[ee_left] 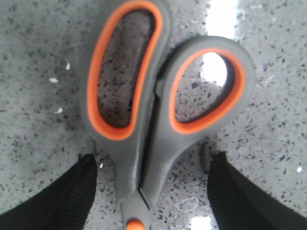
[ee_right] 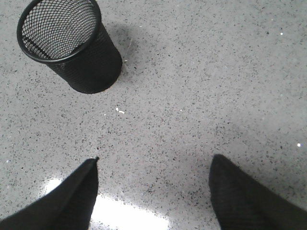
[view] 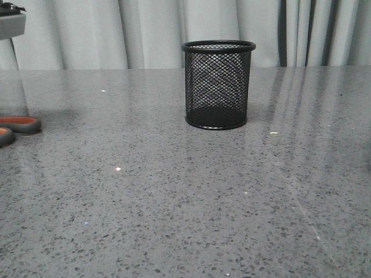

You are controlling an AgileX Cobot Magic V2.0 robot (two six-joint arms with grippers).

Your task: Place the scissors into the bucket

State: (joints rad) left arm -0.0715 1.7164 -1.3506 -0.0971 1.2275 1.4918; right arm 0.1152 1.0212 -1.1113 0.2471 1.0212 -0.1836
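Scissors not yet picked up; nothing is in the bucket.

At the far left edge of my front view the scissors lie flat on the bench, only the 2 orange-lined handle loops showing. My left gripper hovers over them, jaws wide, straddling the shank without touching; their long axis runs between the fingers, loops pointing away from the wrist. The bucket stands upright mid-bench, empty, well apart. My right gripper hangs wide open, holding nothing.

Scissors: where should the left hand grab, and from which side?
Grip the neck of the scissors, just below the two loops near the orange pivot, coming straight down from above. They lie flat on the table, and the open left hand already straddles that narrow part; the loops look too wide for a firm pinch.
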